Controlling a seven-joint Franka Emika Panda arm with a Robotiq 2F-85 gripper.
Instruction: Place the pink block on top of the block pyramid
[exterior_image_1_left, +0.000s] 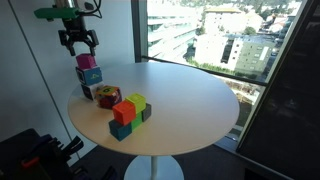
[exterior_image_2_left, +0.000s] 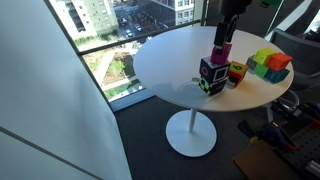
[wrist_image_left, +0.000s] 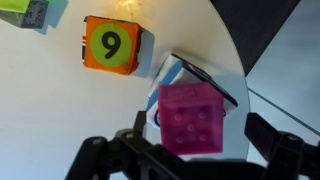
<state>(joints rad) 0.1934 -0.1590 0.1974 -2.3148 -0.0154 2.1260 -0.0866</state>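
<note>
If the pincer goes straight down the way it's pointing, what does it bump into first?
Probably the pink block, which sits right under the open pincer. The exact depth is hard to judge.

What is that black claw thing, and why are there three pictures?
That claw is the gripper of a robot arm. Two pictures come from cameras standing near the round white table; the third comes from a camera on the robot's wrist, looking down. On the table lie toy cubes: a pink block sitting on a light blue cube, an orange cube with a 9, and a block pyramid. The gripper hangs open over the pink block, holding nothing.
</note>
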